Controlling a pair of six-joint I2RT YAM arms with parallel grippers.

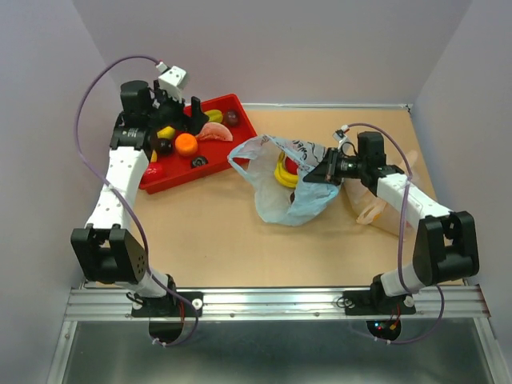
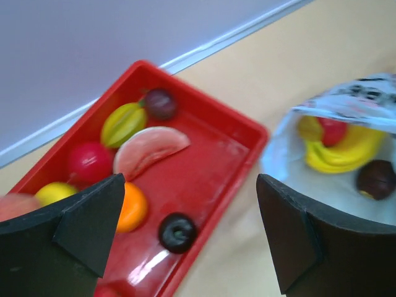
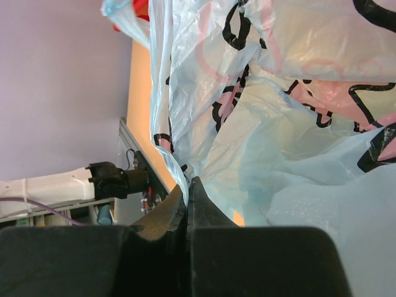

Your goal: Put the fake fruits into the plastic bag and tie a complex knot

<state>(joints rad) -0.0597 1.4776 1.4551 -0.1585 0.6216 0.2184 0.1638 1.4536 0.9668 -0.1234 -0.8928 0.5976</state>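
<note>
The light-blue plastic bag point(image 1: 276, 204) lies mid-table with its mouth open toward the red tray point(image 1: 240, 108). A yellow banana bunch point(image 1: 285, 175), a red piece point(image 2: 333, 130) and a dark plum point(image 2: 375, 179) lie inside it. The tray holds an orange point(image 1: 186, 144), a pink melon slice point(image 1: 214, 133), a starfruit point(image 2: 122, 122), dark plums point(image 2: 177, 232) and red fruit point(image 2: 90, 162). My left gripper point(image 2: 189, 229) is open and empty, high above the tray. My right gripper point(image 3: 187, 185) is shut on the bag's film point(image 3: 278, 124) at its right rim point(image 1: 320, 172).
A pale orange-beige bag point(image 1: 372, 212) lies under my right arm at the right. The tray stands at the back left against the wall. Walls enclose the table at the left, back and right.
</note>
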